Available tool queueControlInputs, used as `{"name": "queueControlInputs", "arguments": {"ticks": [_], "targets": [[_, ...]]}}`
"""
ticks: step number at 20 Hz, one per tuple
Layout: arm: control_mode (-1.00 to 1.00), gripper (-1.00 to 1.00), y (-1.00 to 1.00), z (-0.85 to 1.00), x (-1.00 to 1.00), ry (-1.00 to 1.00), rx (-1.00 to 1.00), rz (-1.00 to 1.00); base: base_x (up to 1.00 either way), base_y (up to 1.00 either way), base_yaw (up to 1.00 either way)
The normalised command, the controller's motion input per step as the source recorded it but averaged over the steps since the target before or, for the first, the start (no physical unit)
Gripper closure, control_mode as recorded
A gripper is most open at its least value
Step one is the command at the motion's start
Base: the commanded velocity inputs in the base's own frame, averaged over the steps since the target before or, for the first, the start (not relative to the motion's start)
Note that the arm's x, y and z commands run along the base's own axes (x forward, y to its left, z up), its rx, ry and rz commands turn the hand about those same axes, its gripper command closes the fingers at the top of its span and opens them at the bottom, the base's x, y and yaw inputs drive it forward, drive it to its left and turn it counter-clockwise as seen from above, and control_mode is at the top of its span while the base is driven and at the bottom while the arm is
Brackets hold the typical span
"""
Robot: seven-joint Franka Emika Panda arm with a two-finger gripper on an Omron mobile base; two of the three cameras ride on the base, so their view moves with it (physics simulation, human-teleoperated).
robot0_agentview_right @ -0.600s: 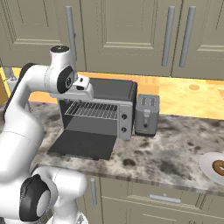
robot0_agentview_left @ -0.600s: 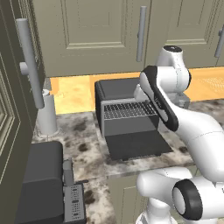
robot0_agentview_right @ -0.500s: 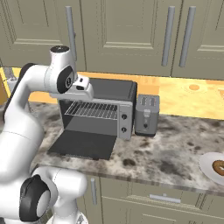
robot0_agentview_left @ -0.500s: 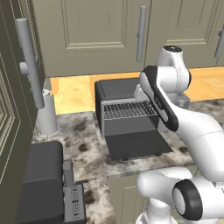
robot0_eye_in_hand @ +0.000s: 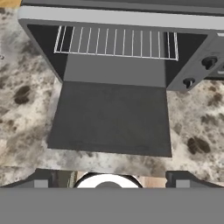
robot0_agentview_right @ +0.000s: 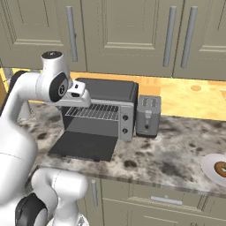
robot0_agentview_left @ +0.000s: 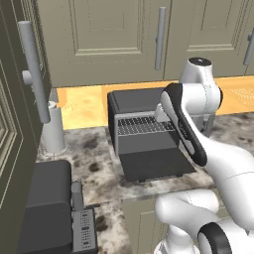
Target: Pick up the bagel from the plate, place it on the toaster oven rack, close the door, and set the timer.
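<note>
The toaster oven (robot0_agentview_right: 105, 102) stands on the counter with its door (robot0_agentview_right: 84, 145) folded down flat. Its silver wire rack (robot0_agentview_right: 93, 112) lies bare inside the cavity. In the hand view the rack (robot0_eye_in_hand: 116, 41) is at the top, the door (robot0_eye_in_hand: 111, 118) lies below it, and two dark knobs (robot0_eye_in_hand: 209, 62) sit on the right panel. My gripper (robot0_eye_in_hand: 109, 181) hovers above the door's front edge, open, with its fingertips (robot0_eye_in_hand: 41, 180) far apart and nothing between them. The bagel (robot0_agentview_right: 220, 168) rests on a white plate (robot0_agentview_right: 210, 167) far to the right, well away from the hand.
A silver toaster (robot0_agentview_right: 148, 115) stands right beside the oven's knob panel. A rounded dark appliance (robot0_agentview_left: 47, 208) sits at the counter's near left and a pale cylinder (robot0_agentview_left: 53, 130) behind it. Beige cabinet doors (robot0_agentview_right: 128, 31) line the wall above.
</note>
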Motion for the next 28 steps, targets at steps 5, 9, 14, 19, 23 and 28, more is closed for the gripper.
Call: {"name": "queueControlInputs", "arguments": {"ticks": [5,9,14,19,23,28], "targets": [[-1.00,-1.00,0.21,-0.17,-0.11,-0.01,-0.08,0.00,0.00,0.00,0.00],[-1.00,-1.00,0.31,-0.13,0.00,0.00,-0.11,0.00,0.00,0.00,0.00],[-1.00,-1.00,0.29,-0.06,0.00,0.00,-0.11,0.00,0.00,0.00,0.00],[-1.00,-1.00,0.20,-0.07,0.00,-0.02,-0.10,0.00,0.00,0.00,0.00],[-1.00,-1.00,0.11,-0.11,0.01,-0.07,-0.09,0.00,0.00,0.00,0.00],[-1.00,-1.00,0.00,-0.22,0.02,-0.17,0.00,0.00,0.00,0.00,0.00]]}}
